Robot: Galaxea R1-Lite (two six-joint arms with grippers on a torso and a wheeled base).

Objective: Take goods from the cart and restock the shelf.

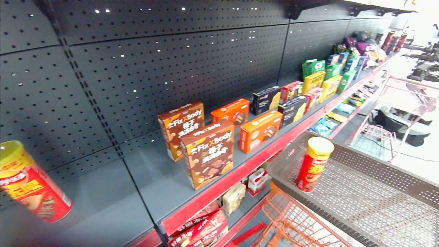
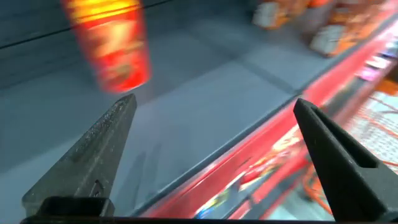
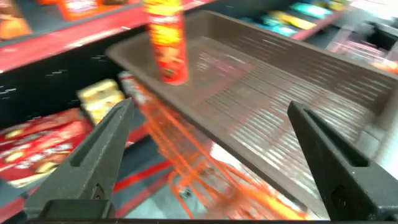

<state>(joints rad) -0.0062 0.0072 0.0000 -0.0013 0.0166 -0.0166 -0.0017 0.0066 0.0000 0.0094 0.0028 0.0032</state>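
At eight o'clock in the head view, a red can (image 1: pixel 29 183) with a yellow lid sits on the grey shelf (image 1: pixel 113 192). The left gripper (image 2: pixel 212 101) hangs before it, jaws spread and empty. The brown boxes (image 1: pixel 205 154) at centre carry bold white lettering, and the orange boxes (image 1: pixel 259 131) beside them have smaller print. At four o'clock a second red can (image 1: pixel 313 164), with yellow label print, stands upright on the cart (image 1: pixel 377 192) tray. The right gripper (image 3: pixel 209 104) is apart from it, spread wide and holding nothing. The step is probably best done by squaring up, closing on the can's middle, and lifting straight to clear the tray rim.
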